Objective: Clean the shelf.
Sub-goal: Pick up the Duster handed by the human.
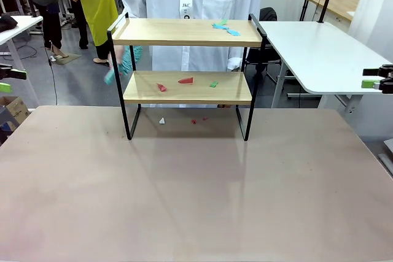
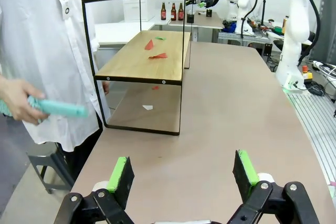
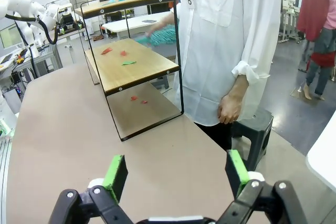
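The shelf (image 1: 184, 32) stands at the far middle of the table, with two wooden boards in a black frame. Blue and green scraps (image 1: 225, 27) lie on its top board. Red scraps (image 1: 185, 80) and a green one (image 1: 214, 84) lie on the lower board, and small bits (image 1: 162, 121) on the table beneath. Behind it a person in a white coat holds a teal duster (image 1: 120, 65) by the shelf's left end. My left gripper (image 1: 11, 80) (image 2: 182, 174) is open off the table's left side. My right gripper (image 1: 376, 78) (image 3: 176, 174) is open off the right side. Both are empty.
The brown table (image 1: 196, 188) stretches bare between me and the shelf (image 2: 139, 61) (image 3: 131, 64). A white table (image 1: 319, 53) stands at the back right. The person's free hand (image 3: 229, 109) hangs near the table's far edge, beside a stool (image 3: 252, 124).
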